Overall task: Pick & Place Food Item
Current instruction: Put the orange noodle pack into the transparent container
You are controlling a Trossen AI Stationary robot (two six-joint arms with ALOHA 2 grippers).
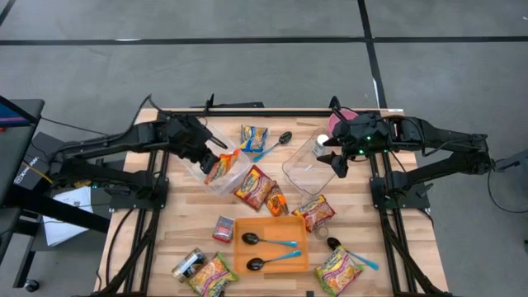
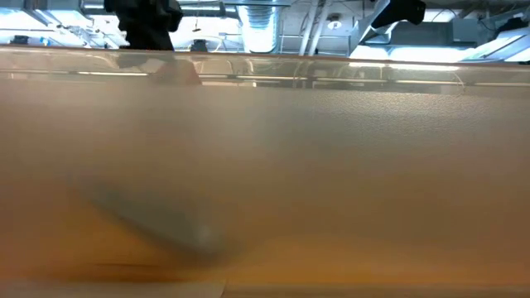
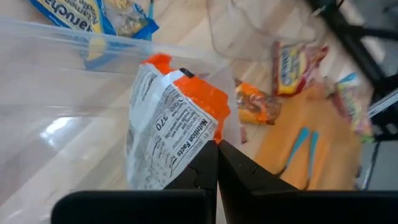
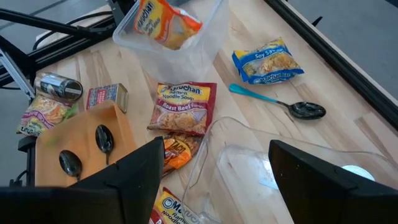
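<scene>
Orange noodle packet (image 3: pixel 171 121) ("Nutrition Facts") pinched by left claw (image 3: pixel 217 155); right claw (image 4: pixel 214 171) spread (over clear tub (image 4: pixel 298 168)).

The wooden bench (image 1: pixel 165 239) carried two clear plastic bins (image 1: pixel 307 165), an orange tray (image 1: pixel 271 244) near its front edge, and scattered noodle packets: a blue one (image 1: pixel 253 137) by a blue-handled spoon (image 1: pixel 275 144), a red one (image 1: pixel 255 188) mid-bench, others around the tray. A small red box (image 1: pixel 223 228) and a can (image 1: pixel 189 264) lay to the tray's left
</scene>
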